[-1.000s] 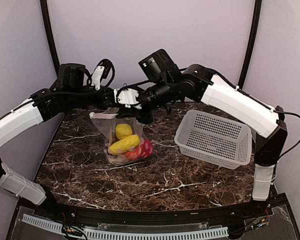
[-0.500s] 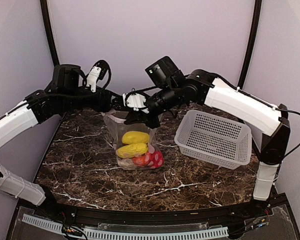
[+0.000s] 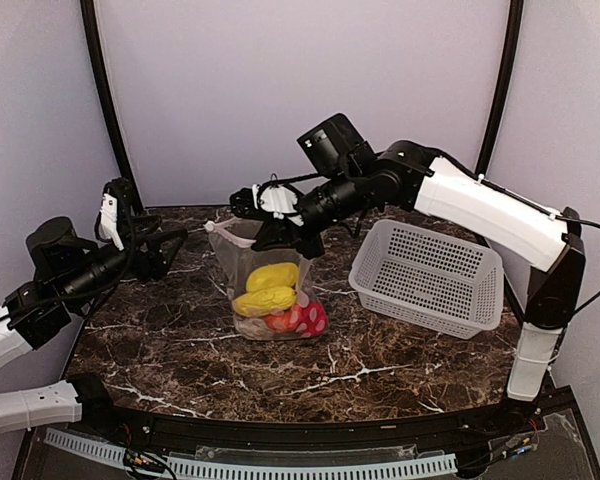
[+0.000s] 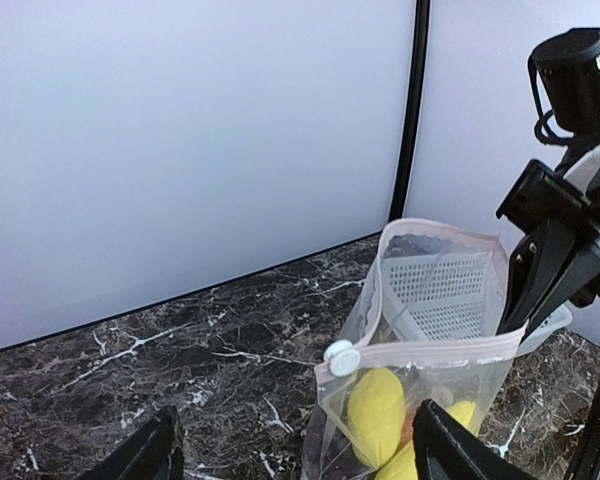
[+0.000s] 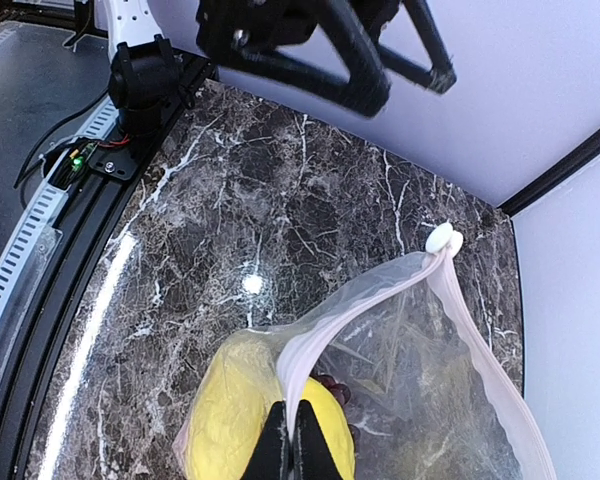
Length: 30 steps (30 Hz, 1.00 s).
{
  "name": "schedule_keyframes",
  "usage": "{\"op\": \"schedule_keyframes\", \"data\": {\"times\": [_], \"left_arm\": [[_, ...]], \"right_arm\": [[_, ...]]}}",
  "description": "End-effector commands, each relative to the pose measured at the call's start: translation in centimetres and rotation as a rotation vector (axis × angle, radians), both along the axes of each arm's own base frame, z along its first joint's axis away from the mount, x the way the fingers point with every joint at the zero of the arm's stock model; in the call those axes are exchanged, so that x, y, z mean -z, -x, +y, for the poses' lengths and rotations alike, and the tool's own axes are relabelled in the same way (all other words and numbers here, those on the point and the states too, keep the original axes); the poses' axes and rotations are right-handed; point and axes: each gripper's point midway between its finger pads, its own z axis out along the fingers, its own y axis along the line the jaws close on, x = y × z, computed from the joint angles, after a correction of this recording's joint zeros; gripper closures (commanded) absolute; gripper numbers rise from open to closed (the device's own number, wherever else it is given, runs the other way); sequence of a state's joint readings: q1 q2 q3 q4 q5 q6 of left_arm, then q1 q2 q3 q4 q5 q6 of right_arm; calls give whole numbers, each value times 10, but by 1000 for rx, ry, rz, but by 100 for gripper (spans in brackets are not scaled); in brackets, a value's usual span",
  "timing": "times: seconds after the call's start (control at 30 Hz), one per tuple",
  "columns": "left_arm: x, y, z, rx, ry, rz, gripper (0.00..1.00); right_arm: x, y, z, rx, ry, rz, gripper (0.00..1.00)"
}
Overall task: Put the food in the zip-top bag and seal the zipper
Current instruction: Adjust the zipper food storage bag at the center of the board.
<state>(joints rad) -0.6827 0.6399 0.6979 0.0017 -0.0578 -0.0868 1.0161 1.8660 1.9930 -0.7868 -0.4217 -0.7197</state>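
Since the earlier frame the left arm [image 3: 80,275] has been drawn away from the zip-top bag [image 3: 255,265] to the left edge of the surface [image 3: 180,340]. The left jaws are now spread wide with nothing between them. The right jaws are pressed fully together on one lip of the zipper [image 4: 430,352], and the bag is held upright by that pinch alone. It stands near the middle of the surface, slightly toward the front edge, just beside the white basket [image 3: 430,275]. The food [image 3: 268,288] is seen piled in its bottom, yellow pieces above red ones. The mouth is judged to be unsealed, since the two lips gape apart behind the small white slider [image 4: 342,357] at the zipper's left end. With one lip gripped and the bag floppy, a sideways tug could tip it and spill the food toward the front edge. The slider is small and could be missed or knocked on a renewed approach. If it is pulled while the lips gape, the tracks may fail to mate.
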Motion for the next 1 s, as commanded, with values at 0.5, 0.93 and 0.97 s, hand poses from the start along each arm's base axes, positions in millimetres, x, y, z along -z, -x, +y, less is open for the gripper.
{"op": "schedule_keyframes", "data": {"times": [0.5,0.93,0.97], "left_arm": [[53,-10,-68,298,-17,-14,33],[56,-18,-85,410,-17,-42,86],[54,-19,-83,400,-17,-49,92]], "right_arm": [[-16,25,-23,-75,-13,26,100],[-10,4,-31,-22,0,28,100],[-9,-1,-33,-10,1,28,100]]}}
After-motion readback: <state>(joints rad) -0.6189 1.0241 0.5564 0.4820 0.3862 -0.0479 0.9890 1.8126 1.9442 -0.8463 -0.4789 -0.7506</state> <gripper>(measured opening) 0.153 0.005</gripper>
